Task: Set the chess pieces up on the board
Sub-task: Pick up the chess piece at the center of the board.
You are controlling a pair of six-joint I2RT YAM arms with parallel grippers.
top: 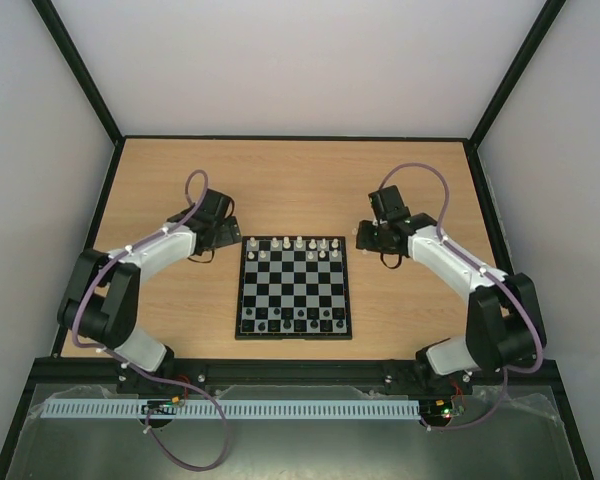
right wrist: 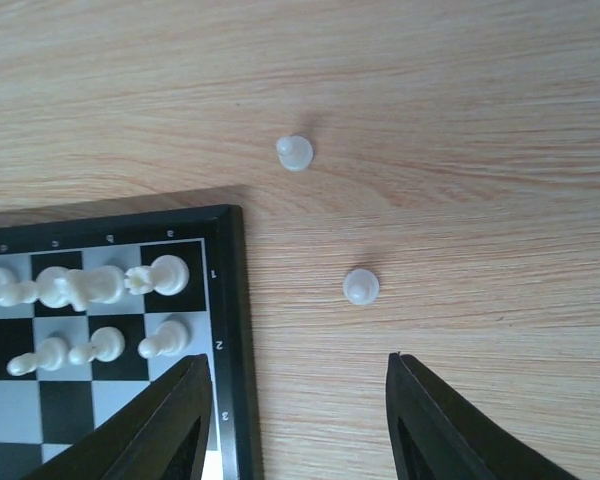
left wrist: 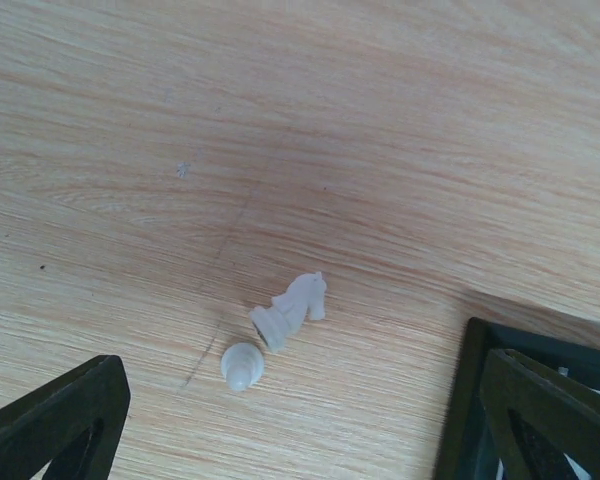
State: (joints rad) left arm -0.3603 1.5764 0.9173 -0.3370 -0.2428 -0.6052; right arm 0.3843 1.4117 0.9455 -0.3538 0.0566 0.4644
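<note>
Board (right wrist: 230, 300) edge reads 1, 2, 3. Left pincer (left wrist: 290, 420) wide open, empty, over pawn (left wrist: 242, 365) and toppled knight (left wrist: 292, 308) on bench (left wrist: 280, 120). Right pincer (right wrist: 298, 400) part open, empty.

Translucent plastic chess pieces (left wrist: 292, 308); matt woodgrain table (left wrist: 280, 100).

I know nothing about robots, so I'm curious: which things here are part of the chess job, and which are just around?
Job:
board
white pieces already on it
loose knight and pawn by the left hand
two loose pawns by the right hand

Just there:
black pieces
purple cables
white strip
</note>
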